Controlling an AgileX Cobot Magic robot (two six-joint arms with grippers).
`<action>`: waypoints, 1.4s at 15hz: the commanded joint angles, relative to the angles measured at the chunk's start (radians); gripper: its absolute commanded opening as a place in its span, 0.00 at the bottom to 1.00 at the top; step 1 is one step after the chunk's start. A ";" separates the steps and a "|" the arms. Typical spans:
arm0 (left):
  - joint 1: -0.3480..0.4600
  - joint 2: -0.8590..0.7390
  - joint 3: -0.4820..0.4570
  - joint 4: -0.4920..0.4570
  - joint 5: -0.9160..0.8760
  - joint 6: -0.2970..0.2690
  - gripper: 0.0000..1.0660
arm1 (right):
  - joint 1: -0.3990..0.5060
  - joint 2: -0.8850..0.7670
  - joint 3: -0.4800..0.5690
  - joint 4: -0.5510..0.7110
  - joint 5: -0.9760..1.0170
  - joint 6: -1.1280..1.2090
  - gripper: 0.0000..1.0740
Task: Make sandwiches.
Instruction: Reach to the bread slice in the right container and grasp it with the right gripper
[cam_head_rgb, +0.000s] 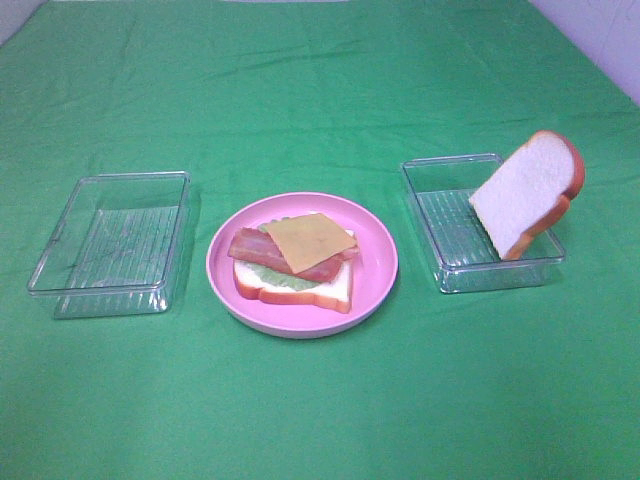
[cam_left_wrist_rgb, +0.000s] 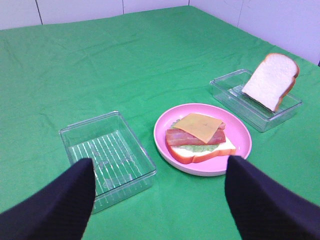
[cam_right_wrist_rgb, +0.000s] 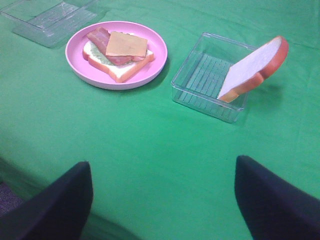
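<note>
Both pincers (cam_left_wrist_rgb: 160, 200) (cam_right_wrist_rgb: 162, 200) have broad, dark, ribbed fingers.

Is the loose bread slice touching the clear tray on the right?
Touching. In the exterior high view the bread slice leans tilted with its lower edge inside the right tray, resting against the tray's right-hand rim; the right wrist view shows the same lean.

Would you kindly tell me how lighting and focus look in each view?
Exterior high: even, soft light, faint shadow beside the plate. Left wrist: scene sharp, dark fingers blurred in the foreground. Right wrist: the tilted bread slice casts a soft shadow; fingers blurred.
</note>
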 joint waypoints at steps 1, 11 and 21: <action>-0.001 0.208 -0.025 -0.067 -0.119 -0.008 0.66 | -0.004 -0.008 0.004 -0.007 -0.015 -0.008 0.70; -0.099 1.305 -0.748 -0.226 0.023 0.021 0.66 | -0.004 -0.008 0.004 -0.009 -0.015 -0.008 0.70; -0.164 1.426 -1.030 -0.085 0.395 0.018 0.65 | -0.004 -0.008 0.004 -0.010 -0.015 -0.008 0.70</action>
